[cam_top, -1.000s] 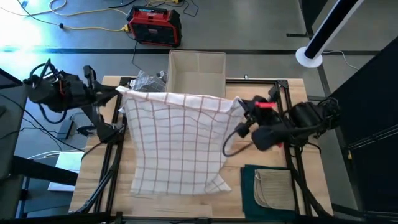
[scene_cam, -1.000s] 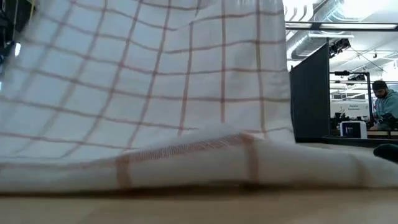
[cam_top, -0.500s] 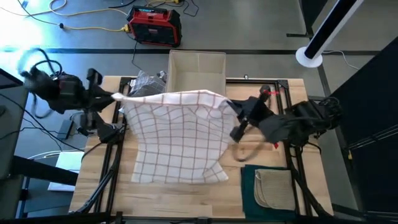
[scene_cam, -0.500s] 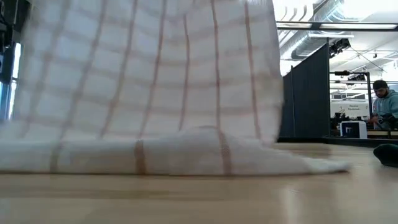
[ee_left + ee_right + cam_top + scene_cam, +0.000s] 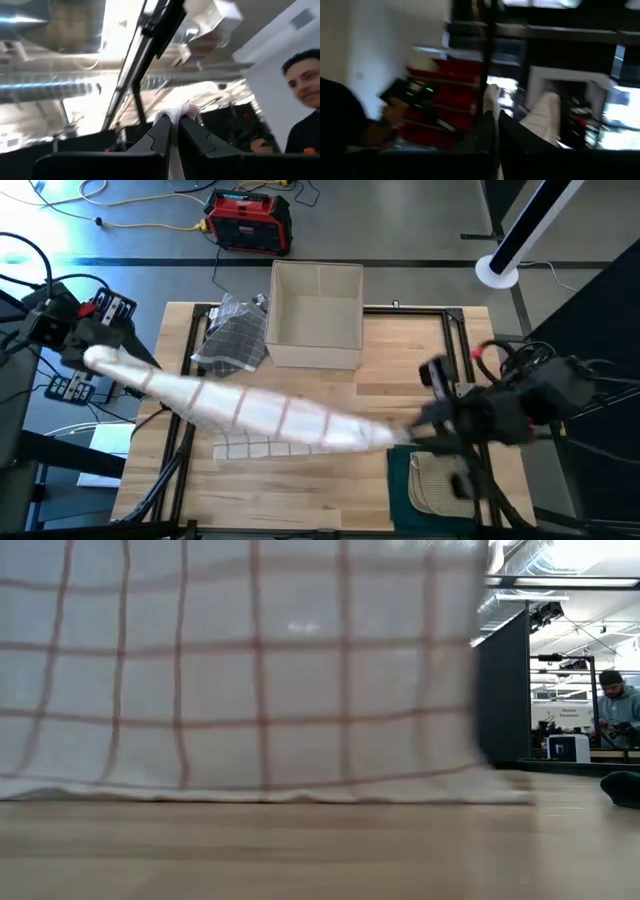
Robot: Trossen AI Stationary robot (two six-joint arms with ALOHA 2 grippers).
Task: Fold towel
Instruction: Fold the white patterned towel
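The white towel (image 5: 260, 418) with thin red checks is stretched as a long band between my two grippers. In the low view the towel (image 5: 250, 670) hangs like a curtain with its lower hem (image 5: 260, 792) just at the tabletop. My left gripper (image 5: 100, 358) is shut on the towel's left end, beyond the table's left edge. My right gripper (image 5: 415, 435) is shut on its right end, near the table's front right. My left gripper pinches the towel's upper left end (image 5: 175, 111) between its two fingers; a small white tuft pokes out past the fingertips. The towel runs taut from here toward the other gripper. My right gripper pinches the towel's upper right end (image 5: 492, 96) between its two fingers, with a bit of white cloth showing beyond the fingertips. The towel hangs below the hold, stretched toward the left gripper.
A cardboard box (image 5: 318, 310) stands at the table's far edge, with a crumpled grey checked cloth (image 5: 235, 335) to its left. A dark green cloth with a beige one on it (image 5: 440, 485) lies at the front right. People show in the room beyond (image 5: 615, 705).
Both grippers have swept toward the near edge and apart, the left one out past the table's left edge, the right one toward the front right. The towel, which lay spread with its lower part on the table, is now drawn taut and hangs between them.
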